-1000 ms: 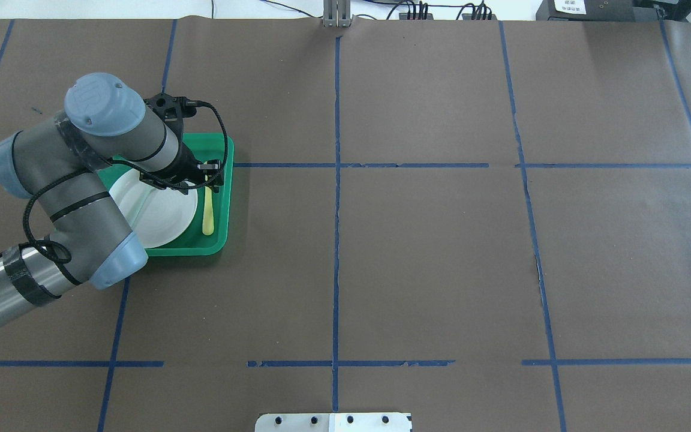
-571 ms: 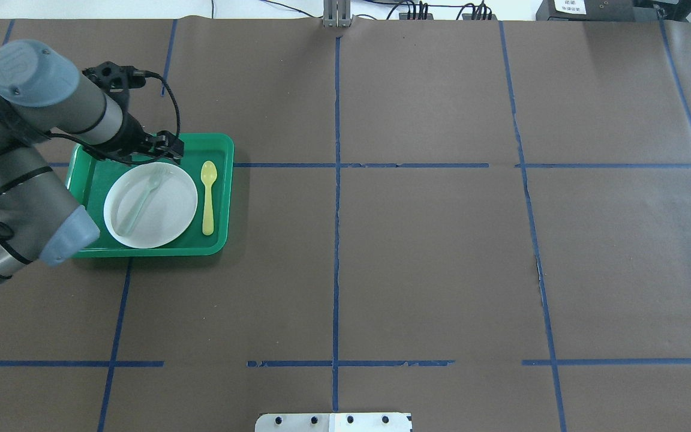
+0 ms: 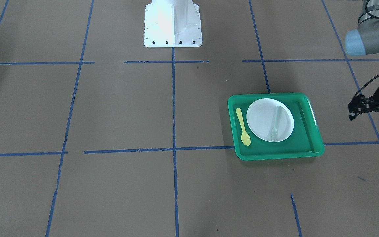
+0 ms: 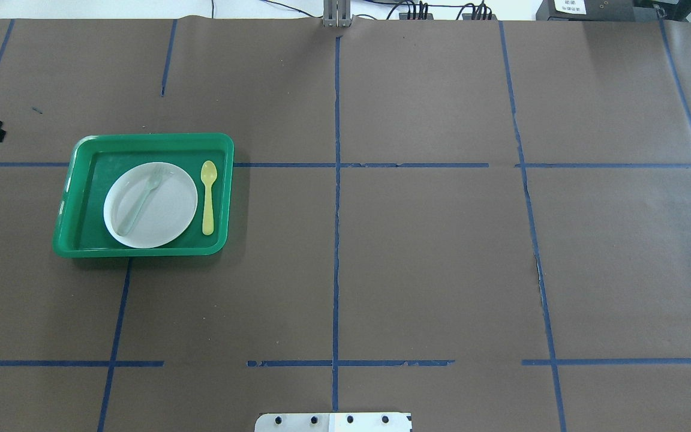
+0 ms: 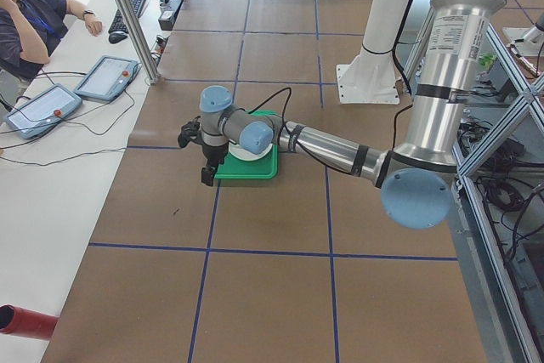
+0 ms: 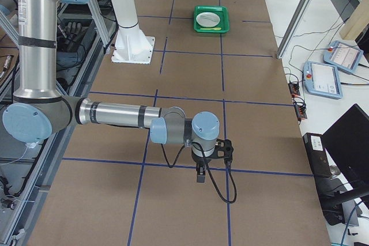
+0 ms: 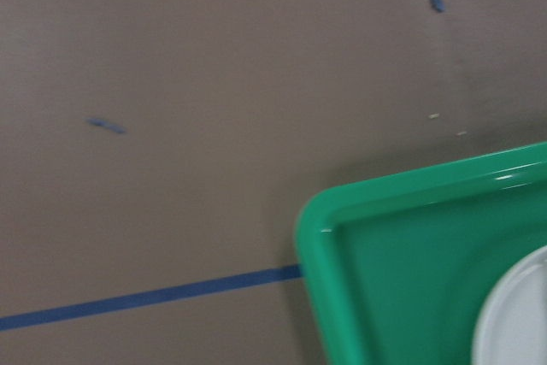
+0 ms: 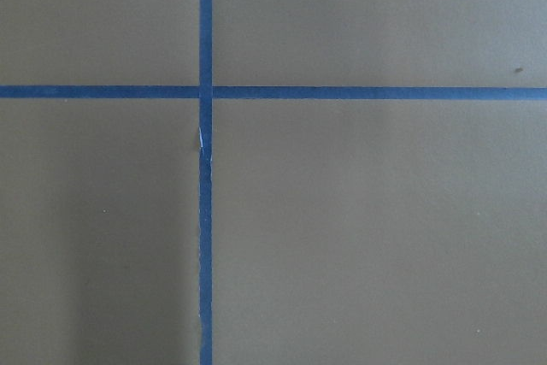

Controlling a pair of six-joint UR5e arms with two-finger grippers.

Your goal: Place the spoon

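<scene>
The spoon point(image 4: 208, 198) lies flat on the tray point(image 4: 153, 139) floor, just beside the plate point(image 4: 171, 210), toward the bench's left end. The left jaws hover off the tray, nearer the left edge, apart and empty. The right jaws sit near the right end, fully open. Placing looks done, so the next move likely calls only for parking the arm.

No legible text; print on the white label point(image 4: 569, 6) too small.
</scene>
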